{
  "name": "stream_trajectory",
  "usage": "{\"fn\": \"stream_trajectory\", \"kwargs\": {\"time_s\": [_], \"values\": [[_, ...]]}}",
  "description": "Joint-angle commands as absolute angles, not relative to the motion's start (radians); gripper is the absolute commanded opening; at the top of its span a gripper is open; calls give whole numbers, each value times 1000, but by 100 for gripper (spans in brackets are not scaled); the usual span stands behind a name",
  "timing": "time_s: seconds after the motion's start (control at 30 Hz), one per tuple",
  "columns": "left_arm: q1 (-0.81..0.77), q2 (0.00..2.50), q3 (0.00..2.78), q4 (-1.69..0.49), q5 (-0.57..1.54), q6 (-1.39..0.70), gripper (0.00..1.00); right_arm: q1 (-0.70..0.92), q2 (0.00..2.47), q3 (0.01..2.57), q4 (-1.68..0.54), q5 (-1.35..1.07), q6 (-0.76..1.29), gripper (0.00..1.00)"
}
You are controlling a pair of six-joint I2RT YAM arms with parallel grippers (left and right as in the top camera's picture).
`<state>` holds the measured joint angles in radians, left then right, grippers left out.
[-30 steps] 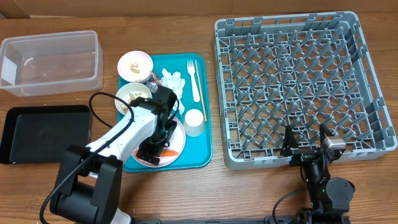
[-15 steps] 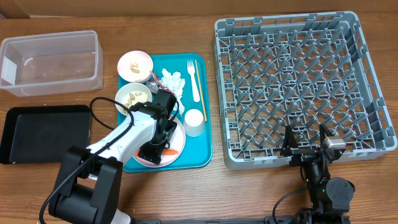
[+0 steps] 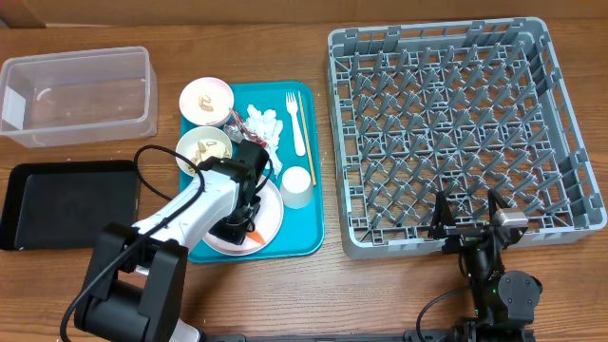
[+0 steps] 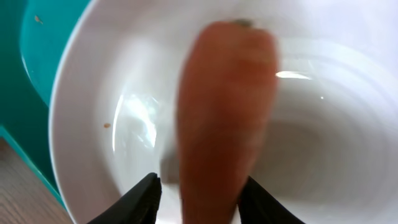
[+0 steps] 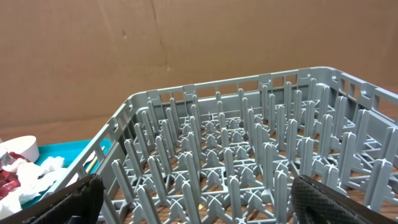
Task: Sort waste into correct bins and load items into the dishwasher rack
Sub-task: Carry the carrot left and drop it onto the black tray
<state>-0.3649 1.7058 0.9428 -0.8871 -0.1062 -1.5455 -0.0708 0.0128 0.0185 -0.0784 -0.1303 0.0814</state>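
1. Overhead view: left gripper (image 3: 245, 224) down on the white plate (image 3: 272, 211), inside the teal tray (image 3: 310, 236).
2. Left wrist view: orange carrot (image 4: 225, 106) lying on the plate, stretching straight ahead from between the two black fingers (image 4: 146, 198).
3. Right-hand finger snug against the carrot; blurred sliver beside the other, so cannot tell whether clamped or merely straddling.
4. Small white cup (image 3: 297, 186) just beside that gripper; bowl of beige scraps (image 3: 204, 145) near it on the opposite side.
5. Clear tub (image 3: 76, 95) and black tray (image 3: 66, 201) well apart from it.
6. Right gripper (image 3: 467, 222) spread wide and empty, low at the edge of the grey dishwasher rack (image 3: 456, 123), pegs directly ahead.
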Motion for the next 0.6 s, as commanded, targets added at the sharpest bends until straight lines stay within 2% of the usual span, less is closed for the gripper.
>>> {"fn": "stream_trajectory", "kwargs": {"time_s": [0.0, 0.1, 0.17, 0.23, 0.3, 0.4, 0.57], "values": [[-358, 1728, 910, -893, -156, -1548, 43, -74, 3, 8, -73, -125, 78, 100], [-358, 1728, 910, -892, -193, -1541, 43, -74, 3, 8, -73, -125, 78, 100], [-358, 1728, 910, -893, -213, -1531, 39, -74, 3, 8, -73, -125, 78, 100], [-358, 1728, 910, -893, -223, -1512, 27, -74, 3, 8, -73, -125, 78, 100], [-358, 1728, 910, -893, -224, -1503, 21, -74, 3, 8, -73, -125, 78, 100], [-358, 1728, 910, -893, -223, -1503, 21, -74, 3, 8, -73, -125, 78, 100], [-358, 1726, 913, -893, -220, -1484, 13, -74, 3, 8, -73, -125, 78, 100]]}}
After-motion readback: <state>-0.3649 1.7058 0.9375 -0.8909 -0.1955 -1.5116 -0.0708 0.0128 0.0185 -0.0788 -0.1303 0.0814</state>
